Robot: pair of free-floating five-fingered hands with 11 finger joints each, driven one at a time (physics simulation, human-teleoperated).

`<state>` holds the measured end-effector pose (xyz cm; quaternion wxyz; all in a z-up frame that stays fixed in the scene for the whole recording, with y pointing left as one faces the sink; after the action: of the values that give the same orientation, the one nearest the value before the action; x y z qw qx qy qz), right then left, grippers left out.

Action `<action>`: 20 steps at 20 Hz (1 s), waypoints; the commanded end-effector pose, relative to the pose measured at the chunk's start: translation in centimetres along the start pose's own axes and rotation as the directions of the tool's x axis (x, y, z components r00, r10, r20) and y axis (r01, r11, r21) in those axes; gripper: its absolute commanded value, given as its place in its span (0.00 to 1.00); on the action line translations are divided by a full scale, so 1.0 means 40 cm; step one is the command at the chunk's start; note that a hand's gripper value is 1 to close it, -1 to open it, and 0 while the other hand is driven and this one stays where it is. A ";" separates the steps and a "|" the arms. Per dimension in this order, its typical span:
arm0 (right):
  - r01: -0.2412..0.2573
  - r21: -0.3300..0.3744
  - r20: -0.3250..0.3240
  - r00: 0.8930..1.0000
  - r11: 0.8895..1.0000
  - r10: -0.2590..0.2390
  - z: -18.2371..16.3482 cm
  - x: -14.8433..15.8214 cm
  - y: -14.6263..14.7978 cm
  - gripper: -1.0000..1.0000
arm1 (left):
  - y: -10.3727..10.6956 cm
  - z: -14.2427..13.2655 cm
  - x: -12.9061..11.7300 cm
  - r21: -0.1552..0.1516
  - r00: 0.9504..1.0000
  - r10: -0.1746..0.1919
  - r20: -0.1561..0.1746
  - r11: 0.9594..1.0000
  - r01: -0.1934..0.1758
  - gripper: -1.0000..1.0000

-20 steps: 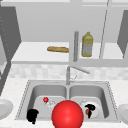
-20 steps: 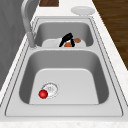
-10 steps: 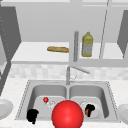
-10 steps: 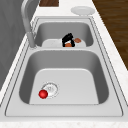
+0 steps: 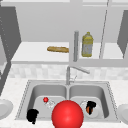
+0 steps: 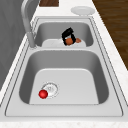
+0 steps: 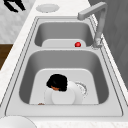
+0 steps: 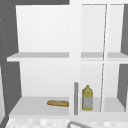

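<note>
**A:** So where's this at? The right hand (image 5: 91, 106) is down in the right-hand basin, lower right of the front view, with its fingers curled round a small orange thing (image 5: 89, 110). I'd call it mid-way: the thing is gripped but not set down or let go.

**B:** Yeah, same read. It sits right over the white plate (image 7: 65, 98) on that basin's floor. I can't tell if it touches the plate or just hangs above it.

**A:** The left side view helps. You can see the orange thing poking out under the curled fingers, while the right side view mostly gives you the back of the hand.

**B:** And the front view has a big red ball (image 5: 67, 114) at bottom centre that neither side view has. The small red ball (image 6: 43, 94) by the other basin's drain is clearest from the left side.

**A:** The left hand (image 5: 32, 115) just floats at lower left of the front view, by the sink's front edge, near nothing.
</note>
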<state>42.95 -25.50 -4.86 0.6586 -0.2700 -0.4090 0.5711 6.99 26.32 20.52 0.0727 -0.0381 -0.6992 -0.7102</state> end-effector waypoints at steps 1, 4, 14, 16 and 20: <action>-0.006 -0.005 -0.028 1.000 1.000 0.006 0.043 -0.007 -0.069 1.00 | 0.000 0.000 0.000 0.000 1.000 0.000 0.000 1.000 0.000 0.50; -0.014 -0.004 -0.028 1.000 1.000 0.014 0.078 -0.012 -0.122 1.00 | 0.000 0.000 0.000 0.000 1.000 0.000 0.000 1.000 0.000 0.50; -0.045 -0.059 -0.035 0.998 0.997 0.043 0.221 -0.054 -0.263 1.00 | 0.000 0.000 0.000 0.000 1.000 0.000 0.000 1.000 0.000 0.50; -0.047 -0.071 -0.026 0.999 0.996 0.045 0.249 -0.070 -0.284 1.00 | 0.000 0.000 0.000 0.000 1.000 0.000 0.000 1.000 0.000 0.50; -0.035 -0.101 -0.015 0.999 0.994 0.034 0.303 -0.111 -0.316 1.00 | 0.000 0.000 0.000 0.000 1.000 0.000 0.000 1.000 0.000 0.50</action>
<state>40.19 -32.16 9.51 0.6473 -0.2983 -0.4216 0.5605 6.99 26.32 20.52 0.0727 -0.0381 -0.6992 -0.7102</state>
